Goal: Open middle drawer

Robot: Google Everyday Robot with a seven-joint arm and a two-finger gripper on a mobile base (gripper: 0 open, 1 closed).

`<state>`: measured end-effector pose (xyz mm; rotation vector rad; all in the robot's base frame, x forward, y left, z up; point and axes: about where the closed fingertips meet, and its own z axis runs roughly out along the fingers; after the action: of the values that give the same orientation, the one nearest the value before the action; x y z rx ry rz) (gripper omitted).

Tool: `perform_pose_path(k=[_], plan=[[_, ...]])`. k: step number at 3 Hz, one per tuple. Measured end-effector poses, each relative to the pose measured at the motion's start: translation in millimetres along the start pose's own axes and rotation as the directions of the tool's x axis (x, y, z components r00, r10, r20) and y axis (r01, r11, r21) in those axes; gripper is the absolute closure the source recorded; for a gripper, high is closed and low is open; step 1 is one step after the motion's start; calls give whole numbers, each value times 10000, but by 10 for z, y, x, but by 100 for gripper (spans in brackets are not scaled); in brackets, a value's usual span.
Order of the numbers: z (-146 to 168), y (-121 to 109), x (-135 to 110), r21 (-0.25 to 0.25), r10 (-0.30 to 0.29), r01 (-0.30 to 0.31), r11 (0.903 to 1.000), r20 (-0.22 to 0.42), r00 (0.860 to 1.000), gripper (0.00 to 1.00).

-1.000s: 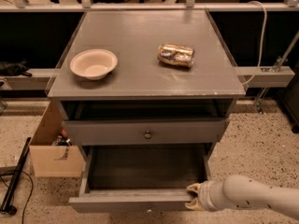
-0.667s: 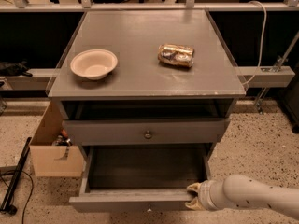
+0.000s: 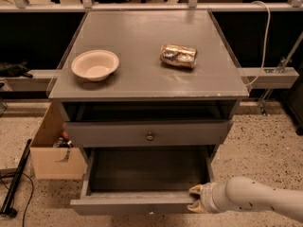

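Note:
The middle drawer [image 3: 142,200] is pulled well out of the grey cabinet, and its grey inside shows. Its small knob [image 3: 150,212] sits on the front at the bottom edge of the view. My gripper [image 3: 195,198] is at the right end of the drawer's front panel. One fingertip [image 3: 196,189] is inside the panel and the other is outside, and the gripper is opening. The white arm [image 3: 255,197] reaches in from the lower right.
Above is a taller-fronted closed drawer [image 3: 147,134] with a larger knob. A white bowl [image 3: 95,65] and a crumpled snack bag [image 3: 178,55] lie on the cabinet top [image 3: 142,37]. A cardboard box [image 3: 52,145] stands on the floor to the left, with a black pole [image 3: 14,178] beside it.

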<state>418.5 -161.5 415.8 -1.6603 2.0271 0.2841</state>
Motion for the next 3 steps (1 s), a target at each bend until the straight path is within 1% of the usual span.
perform_pose_path(k=[1,2,3], plan=[[0,0,0,-1,0,0,10000,0,10000,4],[0,0,0,-1,0,0,10000,0,10000,100],[-44,278,60,-239,-3,4,9997,43,10000,100]])
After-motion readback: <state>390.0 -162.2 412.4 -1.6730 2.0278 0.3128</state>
